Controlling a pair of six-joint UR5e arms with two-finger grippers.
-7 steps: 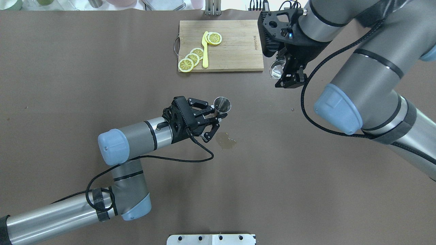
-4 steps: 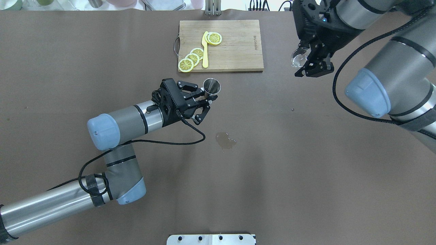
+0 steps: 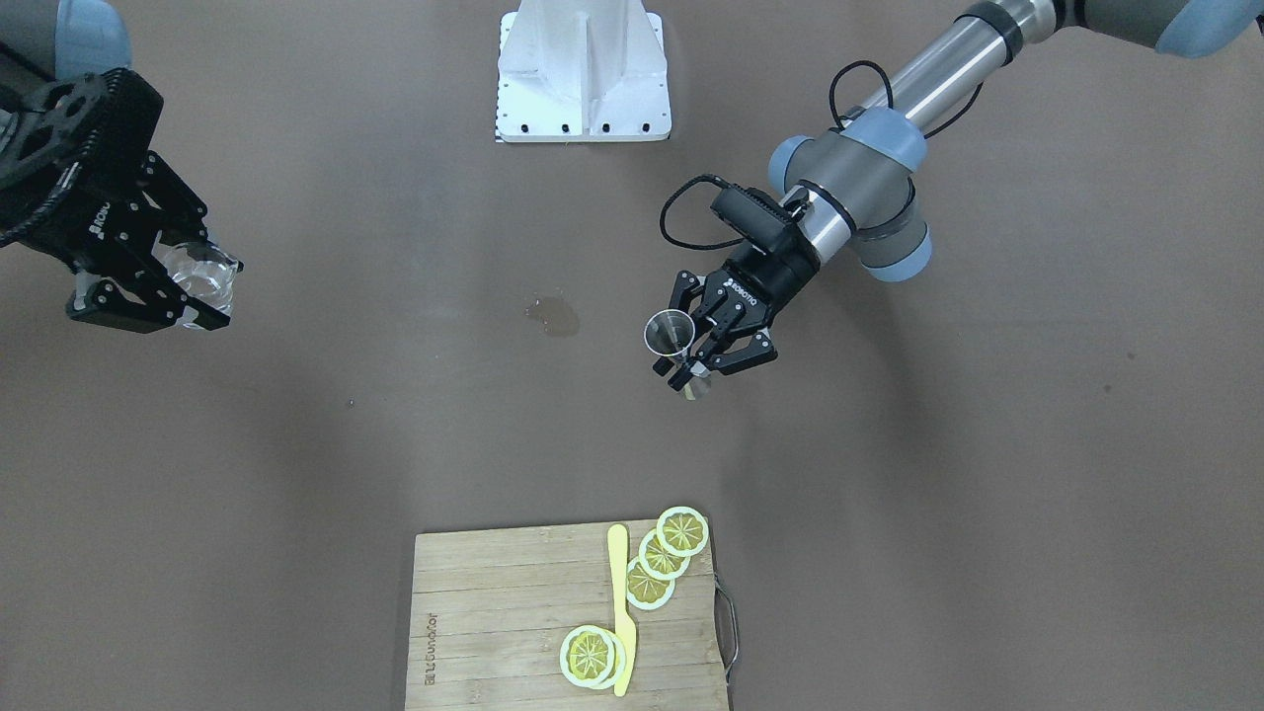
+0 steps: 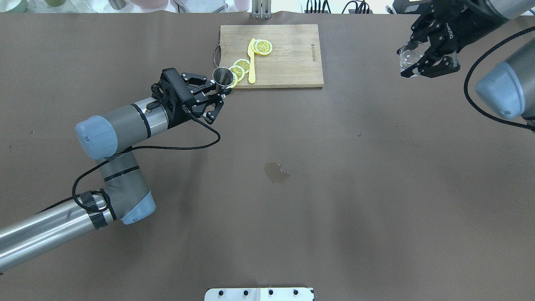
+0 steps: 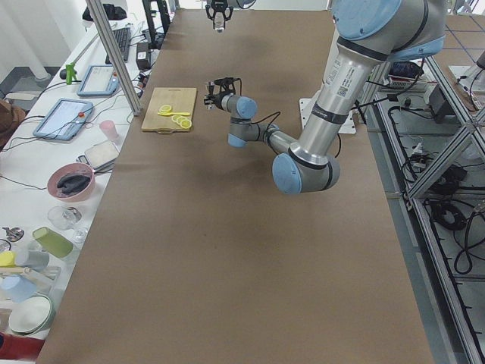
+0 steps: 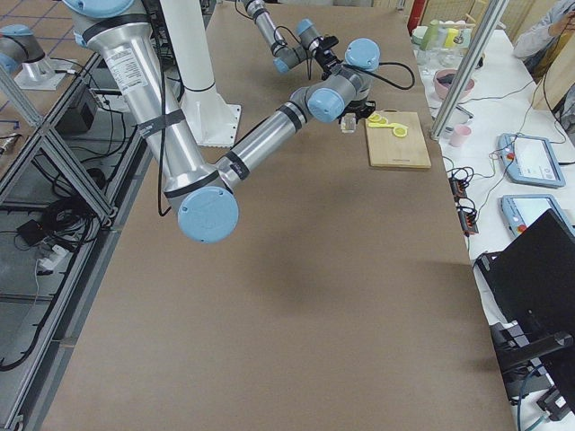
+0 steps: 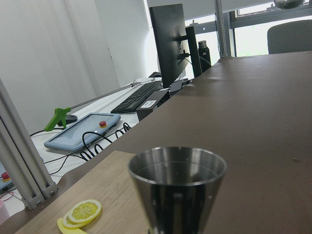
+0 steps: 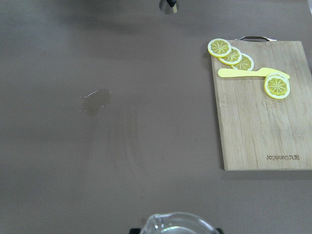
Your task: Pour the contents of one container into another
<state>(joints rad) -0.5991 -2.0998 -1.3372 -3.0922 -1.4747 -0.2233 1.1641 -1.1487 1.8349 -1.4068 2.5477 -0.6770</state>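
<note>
Standing upright, the jigger (image 4: 223, 76) is clamped in left end effector (image 4: 221, 92); glass (image 4: 406, 57) clamped in right end effector (image 4: 413, 59).

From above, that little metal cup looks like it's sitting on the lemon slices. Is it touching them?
Apart. The front-facing view shows bare table between the jigger, held in the left gripper, and the lemon slices.

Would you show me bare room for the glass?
The table is bare between the wet patch and the right gripper holding the glass. The cutting board is free at its logo end; lemon slices, knife and the nearby jigger crowd the other.
</note>
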